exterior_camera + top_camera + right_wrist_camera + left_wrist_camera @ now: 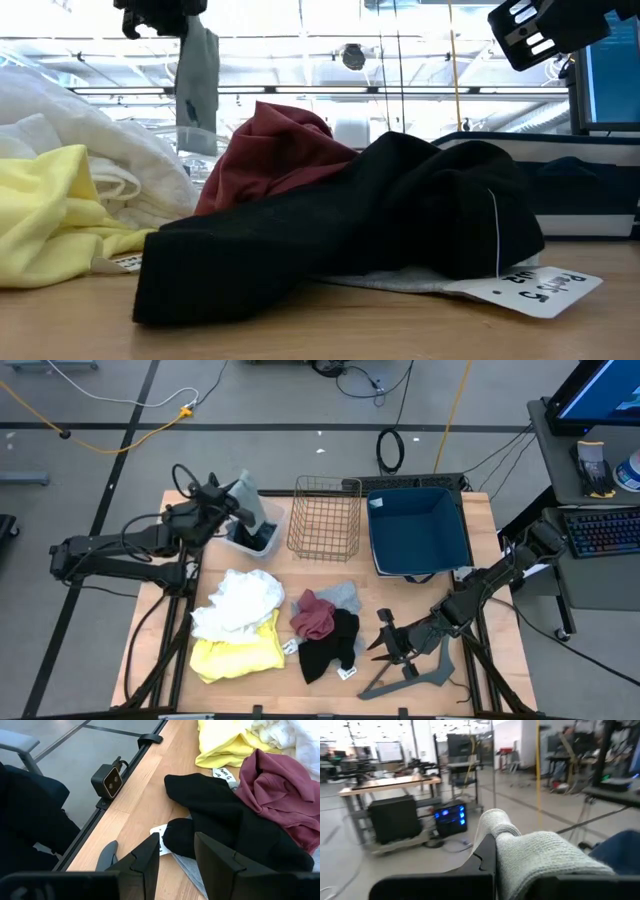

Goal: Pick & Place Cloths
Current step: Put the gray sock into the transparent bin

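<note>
My left gripper [236, 498] is at the table's far left, shut on a blue-grey cloth [250, 510] that hangs over a small pale bin [268, 525]. It also shows high in the low view [160, 15] with the cloth [197, 85] hanging down. The white [240, 600], yellow [238, 652], maroon [313, 616], black [330, 648] and light grey [347, 596] cloths lie heaped on the table's near middle. My right gripper [385, 645] is open and low over the table, just right of the black cloth [225, 825]. My left gripper pinches the blue-grey cloth's upper end [520, 845] between its two fingers, the fabric bunched in several layers. The cloth hangs slack below the fingers [197, 110] above the small bin. I cannot tell whether its lower end touches the bin.
A wire basket [325, 518] and a dark blue bin [418, 532] stand at the back middle and right. A thin grey hanger [412, 676] lies by my right gripper near the front edge. A paper tag [159, 838] lies at the black cloth's edge.
</note>
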{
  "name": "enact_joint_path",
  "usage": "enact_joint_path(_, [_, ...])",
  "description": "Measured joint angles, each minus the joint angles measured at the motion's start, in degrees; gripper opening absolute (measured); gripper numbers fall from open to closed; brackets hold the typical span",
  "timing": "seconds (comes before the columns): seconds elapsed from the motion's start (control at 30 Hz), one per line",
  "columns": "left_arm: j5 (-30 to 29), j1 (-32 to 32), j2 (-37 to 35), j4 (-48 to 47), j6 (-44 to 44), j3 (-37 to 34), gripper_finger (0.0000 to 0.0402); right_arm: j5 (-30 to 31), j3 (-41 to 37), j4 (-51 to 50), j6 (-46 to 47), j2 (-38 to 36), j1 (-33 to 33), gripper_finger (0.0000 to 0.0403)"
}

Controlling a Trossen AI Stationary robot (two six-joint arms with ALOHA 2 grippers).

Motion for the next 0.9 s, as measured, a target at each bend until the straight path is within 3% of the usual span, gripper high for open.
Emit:
enact_joint_path(0.23, [-2.1,0.0,0.1,-11.8,-4.7,0.0,0.0001,0.0,0.0,0.0,0.0,0.0,0.0,0.0116])
enact_joint_path(0.6, [-3.2,1.2,0.1,-34.8,-22.3,0.0,0.0002,0.2,0.0,0.1,-0.2,0.0,-0.1,0.0116])
enact_joint_path(0.9, [3.5,4.4,1.3,-48.2,-35.9,0.0,0.0002,0.2,0.0,0.1,-0.2,0.0,-0.1,0.0116])
